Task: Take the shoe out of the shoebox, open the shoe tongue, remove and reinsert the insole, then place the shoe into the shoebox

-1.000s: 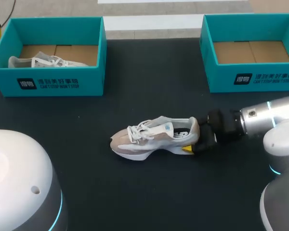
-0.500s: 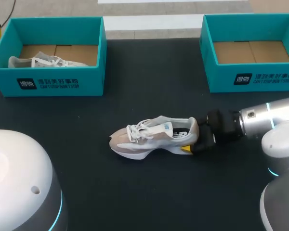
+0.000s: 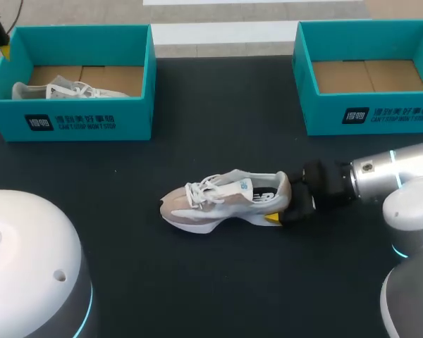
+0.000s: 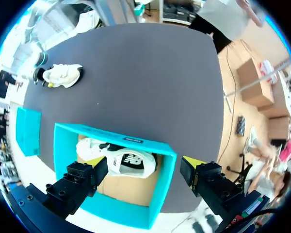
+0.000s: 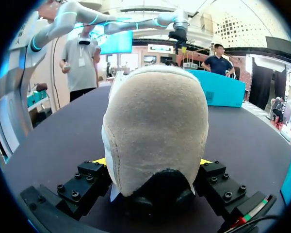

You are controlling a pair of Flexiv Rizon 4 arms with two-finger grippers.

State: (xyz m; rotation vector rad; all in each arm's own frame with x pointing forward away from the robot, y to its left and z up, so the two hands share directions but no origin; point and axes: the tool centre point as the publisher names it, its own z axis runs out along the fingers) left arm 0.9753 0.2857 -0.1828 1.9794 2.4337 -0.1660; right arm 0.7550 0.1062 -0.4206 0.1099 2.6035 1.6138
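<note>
A beige and white shoe (image 3: pixel 225 201) lies on its sole in the middle of the dark table, toe to the left. My right gripper (image 3: pixel 285 204) comes in from the right and is shut on its heel. In the right wrist view the heel (image 5: pixel 155 131) fills the space between the two yellow-tipped fingers (image 5: pixel 99 161). My left gripper (image 4: pixel 144 167) hovers open above the left teal shoebox (image 4: pixel 116 138), high over a second white shoe (image 4: pixel 121 160) lying inside. In the head view that gripper (image 3: pixel 0 32) shows at the far left edge, beside the box (image 3: pixel 77 123).
An empty teal shoebox (image 3: pixel 388 116) stands at the back right. The second shoe (image 3: pixel 63 89) lies along the left box's front side. Open dark table runs between the two boxes and in front of the held shoe. My arms' bases fill the near corners.
My left gripper has shifted slightly to the right over the left box's corner. The right gripper and the shoe have stayed put.
</note>
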